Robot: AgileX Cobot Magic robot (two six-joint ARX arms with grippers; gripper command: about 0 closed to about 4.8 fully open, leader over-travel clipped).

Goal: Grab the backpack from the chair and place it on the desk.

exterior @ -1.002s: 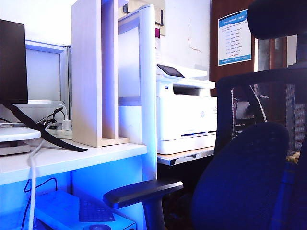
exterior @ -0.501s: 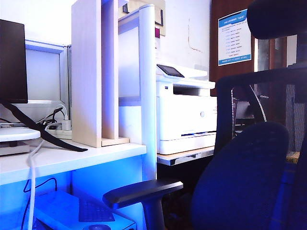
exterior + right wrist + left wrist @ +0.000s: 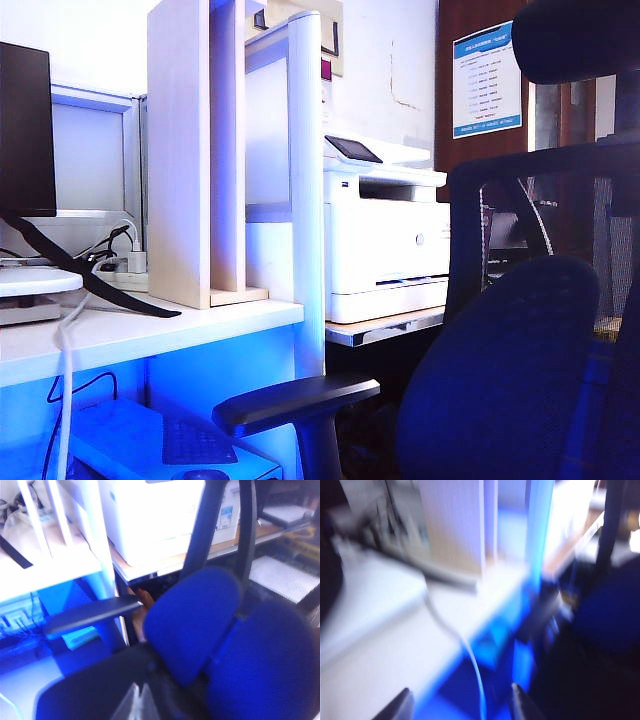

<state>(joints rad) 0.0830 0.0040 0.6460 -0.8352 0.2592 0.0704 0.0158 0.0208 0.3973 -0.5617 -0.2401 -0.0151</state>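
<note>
Backpack point(image 3: 265, 665) apparently on chair point(image 3: 92, 615), just right of lumbar cushion point(image 3: 192, 620), roughly upright. Right tool point(image 3: 136, 706), clenched and empty, hangs over the seat: the nearer arm. Left tool point(image 3: 461, 709), released, is over counter point(image 3: 375, 630), far left.

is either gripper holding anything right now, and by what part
Nothing is held. The left gripper hangs with its jaws apart over the long white desk. The right gripper is shut on nothing above the black mesh office chair.
</note>
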